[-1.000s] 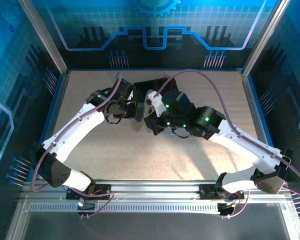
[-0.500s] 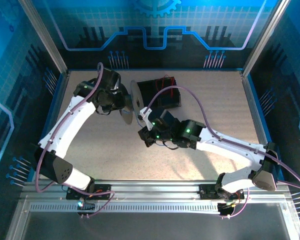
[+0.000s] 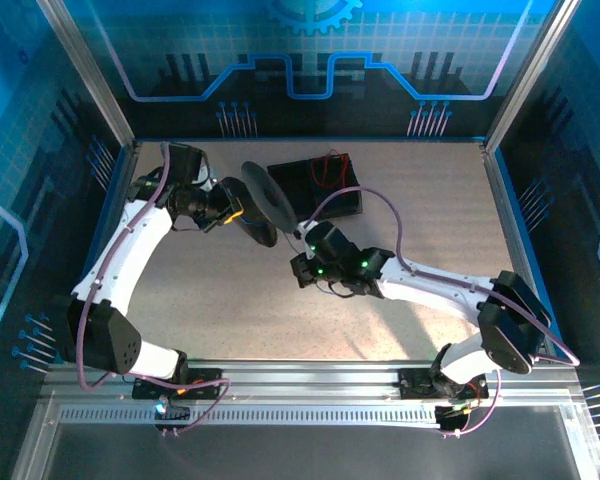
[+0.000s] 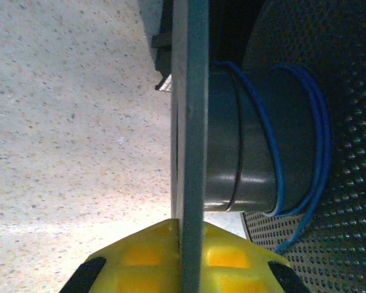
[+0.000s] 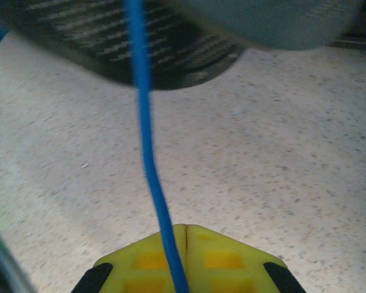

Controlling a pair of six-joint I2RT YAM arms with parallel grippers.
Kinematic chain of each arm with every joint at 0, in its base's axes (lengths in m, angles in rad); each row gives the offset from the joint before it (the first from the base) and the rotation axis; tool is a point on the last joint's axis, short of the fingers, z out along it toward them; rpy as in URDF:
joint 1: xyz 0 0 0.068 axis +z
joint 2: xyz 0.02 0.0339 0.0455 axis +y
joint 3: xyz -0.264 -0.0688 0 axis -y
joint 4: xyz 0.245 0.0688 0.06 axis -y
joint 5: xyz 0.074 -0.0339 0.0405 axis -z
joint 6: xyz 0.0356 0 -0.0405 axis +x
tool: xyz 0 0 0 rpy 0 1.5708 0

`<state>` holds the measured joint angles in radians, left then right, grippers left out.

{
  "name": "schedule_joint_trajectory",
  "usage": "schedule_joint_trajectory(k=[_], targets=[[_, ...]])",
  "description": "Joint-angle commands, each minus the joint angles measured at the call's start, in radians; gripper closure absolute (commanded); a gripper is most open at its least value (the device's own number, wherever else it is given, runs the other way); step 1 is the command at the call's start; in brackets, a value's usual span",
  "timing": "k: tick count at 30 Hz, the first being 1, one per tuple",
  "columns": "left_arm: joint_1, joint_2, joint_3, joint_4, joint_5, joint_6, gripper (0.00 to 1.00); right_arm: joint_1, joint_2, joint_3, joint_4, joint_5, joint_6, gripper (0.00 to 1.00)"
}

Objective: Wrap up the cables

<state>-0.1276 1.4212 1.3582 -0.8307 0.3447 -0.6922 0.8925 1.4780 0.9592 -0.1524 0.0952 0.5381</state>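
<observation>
Mid-wrap on the blue one here. My left jaws are clamped on the rim of the spool (image 3: pixel 264 196), holding it tipped on edge above the worktop (image 3: pixel 220 300) toward the back left. In the left wrist view the grey flange (image 4: pixel 189 122) runs straight down between the yellow pads (image 4: pixel 140 259). The blue cable (image 4: pixel 279 177) sits in a few turns around the hub (image 4: pixel 244 140), some bunched against the far perforated flange and 1 lying nearer the flange I'm holding.

My right jaws are pressed together on that same blue cable. In the right wrist view the strand comes out from between the pads (image 5: pixel 143 259) and runs up toward the spool, looking fairly straight, so I'd guess there's some tension on it. The red cable (image 3: pixel 328 166) lies on the black box (image 3: pixel 315 195) at the back, just beyond the spool, so by my read that's 1 of 2 cables in progress and the other not started.

For the next move I reckon the right arm has to carry the strand around the hub without letting it go slack. The turn should land between the 2 flanges, not slip over the rim.
</observation>
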Motion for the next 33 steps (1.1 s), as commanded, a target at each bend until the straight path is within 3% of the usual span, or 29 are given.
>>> schedule_joint_trajectory(k=[1, 9, 16, 21, 24, 25, 28, 33], targets=[[0.076, -0.090, -0.019, 0.303, 0.119, -0.116, 1.00, -0.046, 0.031, -0.060, -0.052, -0.060, 0.035, 1.00], [0.131, -0.136, -0.147, 0.440, 0.273, -0.196, 1.00, -0.052, -0.019, -0.119, 0.032, -0.022, 0.039, 1.00], [0.134, -0.141, -0.251, 0.655, 0.533, -0.297, 1.00, -0.155, 0.024, -0.143, 0.060, -0.096, 0.069, 1.00], [0.134, -0.157, -0.237, 0.527, 0.500, -0.178, 1.00, -0.153, -0.020, -0.130, 0.060, -0.097, 0.043, 1.00], [0.134, -0.156, -0.240, 0.512, 0.494, -0.158, 1.00, -0.152, -0.042, -0.137, 0.090, -0.159, 0.015, 0.99], [0.134, -0.156, -0.238, 0.505, 0.492, -0.147, 1.00, -0.152, -0.051, -0.141, 0.102, -0.182, 0.006, 0.90], [0.134, -0.155, -0.242, 0.501, 0.488, -0.137, 1.00, -0.153, -0.078, -0.166, 0.114, -0.195, -0.021, 0.81], [0.134, -0.152, -0.240, 0.503, 0.489, -0.136, 1.00, -0.161, -0.100, -0.205, 0.121, -0.204, -0.030, 0.75]])
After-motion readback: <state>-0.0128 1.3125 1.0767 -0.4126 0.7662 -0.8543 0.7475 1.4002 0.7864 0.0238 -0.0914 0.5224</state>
